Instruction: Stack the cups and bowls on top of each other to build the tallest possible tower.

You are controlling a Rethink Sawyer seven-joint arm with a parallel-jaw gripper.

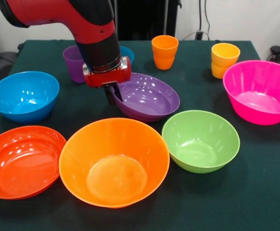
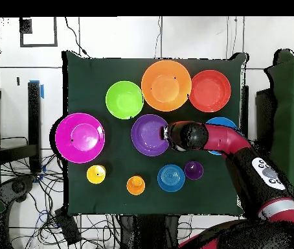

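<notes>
I am working in a robotics lab. Loose cables [image 2: 20, 185] are trailing over pale floor beside my green-clothed table [image 2: 85, 78].

Dark green tabletop [image 1: 255, 192] carries, each set separately: pink bowl [image 1: 260, 91], green bowl [image 1: 201, 140], large orange bowl [image 1: 114, 161], red-orange bowl [image 1: 20, 161], blue bowl [image 1: 23, 95], purple bowl [image 1: 147, 96], orange cup [image 1: 164, 52], yellow cup [image 1: 223, 59], purple cup [image 1: 73, 62].

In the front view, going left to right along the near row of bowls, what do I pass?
Red-orange bowl → large orange bowl → green bowl. The pink bowl sits further right but farther back, so it isn't part of that near row.
</notes>
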